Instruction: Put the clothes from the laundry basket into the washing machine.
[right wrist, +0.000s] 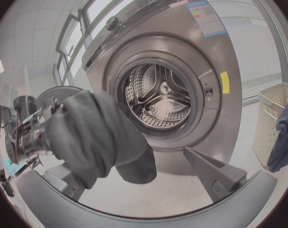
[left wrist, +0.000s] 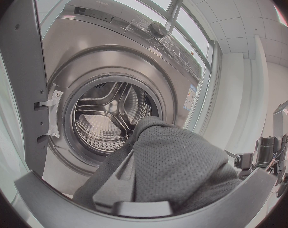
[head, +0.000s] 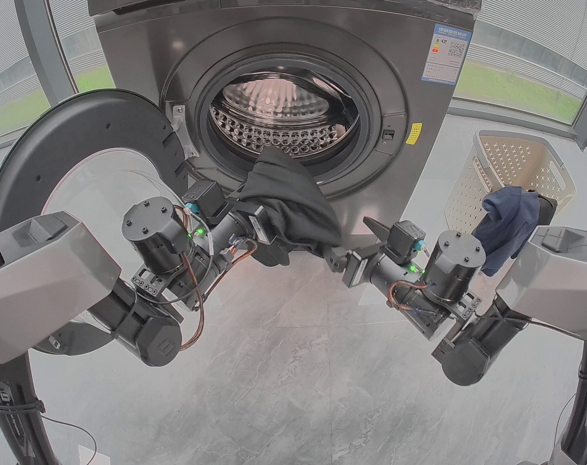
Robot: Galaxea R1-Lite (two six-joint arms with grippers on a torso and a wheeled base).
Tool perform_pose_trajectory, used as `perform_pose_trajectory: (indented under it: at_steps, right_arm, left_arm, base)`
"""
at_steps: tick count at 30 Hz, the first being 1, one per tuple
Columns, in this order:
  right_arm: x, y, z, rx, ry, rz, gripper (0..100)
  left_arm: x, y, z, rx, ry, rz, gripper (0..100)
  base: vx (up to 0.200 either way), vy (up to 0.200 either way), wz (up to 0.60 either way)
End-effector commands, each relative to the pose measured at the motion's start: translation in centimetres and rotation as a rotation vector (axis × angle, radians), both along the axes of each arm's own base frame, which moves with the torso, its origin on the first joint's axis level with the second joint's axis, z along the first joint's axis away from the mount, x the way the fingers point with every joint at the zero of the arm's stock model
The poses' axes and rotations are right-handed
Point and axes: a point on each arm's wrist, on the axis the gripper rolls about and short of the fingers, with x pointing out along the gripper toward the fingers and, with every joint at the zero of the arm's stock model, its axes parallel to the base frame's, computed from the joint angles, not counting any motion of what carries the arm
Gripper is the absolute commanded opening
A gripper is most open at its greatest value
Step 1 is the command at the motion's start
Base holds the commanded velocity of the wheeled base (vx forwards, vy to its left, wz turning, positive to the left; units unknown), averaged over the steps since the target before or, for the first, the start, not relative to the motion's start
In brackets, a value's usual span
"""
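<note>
The black mesh garment is draped over the left claw, which is clamped on it. The cloth covers most of the fingers and hangs down below them, off the floor. Ahead of this claw stands the washing machine. The garment's upper fold is level with the lower rim of the round opening, but whether it touches the rim cannot be told. Beyond the rim, the steel drum shows bare perforated wall.

The right claw sits just beside the garment's hanging end, on the side away from the left claw. Its jaws are wide apart and hold nothing. From the right wrist view the cloth partly covers one of its fingers, while the other finger is in plain sight.

On the outer side of the left claw, the machine's round door is swung fully open. Well apart from the right claw, on its outer side, the pale perforated laundry basket stands on the floor beside the machine. A dark blue garment is slung over the basket's near rim and hangs down its outside.
</note>
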Motion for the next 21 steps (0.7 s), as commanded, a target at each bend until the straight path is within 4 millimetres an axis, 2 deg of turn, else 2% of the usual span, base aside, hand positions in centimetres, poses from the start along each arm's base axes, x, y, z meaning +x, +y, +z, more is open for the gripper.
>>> perform_pose_trajectory:
  at_steps: [1, 7, 12, 14, 18, 21]
  right_arm:
    - [-3.4, -2.0, 0.7, -0.055, 0.030, 0.035, 100]
    - [-5.2, -3.9, 0.9, -0.080, 0.061, 0.033, 100]
    - [-6.2, -6.0, 0.6, -0.117, 0.091, -0.006, 100]
    - [-6.3, -6.6, 0.6, -0.123, 0.095, -0.012, 100]
    - [-6.7, -6.9, -0.1, -0.138, 0.128, -0.014, 100]
    - [-6.8, -7.1, -0.4, -0.144, 0.142, -0.018, 100]
  left_arm:
    - [-2.4, 1.3, 1.1, -0.003, 0.021, -0.010, 0]
    - [-5.5, 2.9, 0.9, 0.030, 0.072, -0.020, 0]
    - [-10.1, 4.6, -0.2, 0.102, 0.141, -0.081, 0]
    - [-11.3, 5.2, -0.6, 0.158, 0.135, -0.122, 0]
    - [-12.5, 6.1, -0.6, 0.184, 0.135, -0.136, 0]
    - [-12.7, 6.2, -0.8, 0.200, 0.133, -0.128, 0]
  base:
    - [0.000, 0.000, 0.00]
    - [0.000, 0.000, 0.00]
    - [0.000, 0.000, 0.00]
    - [0.000, 0.000, 0.00]
    - [0.000, 0.000, 0.00]
    - [0.000, 0.000, 0.00]
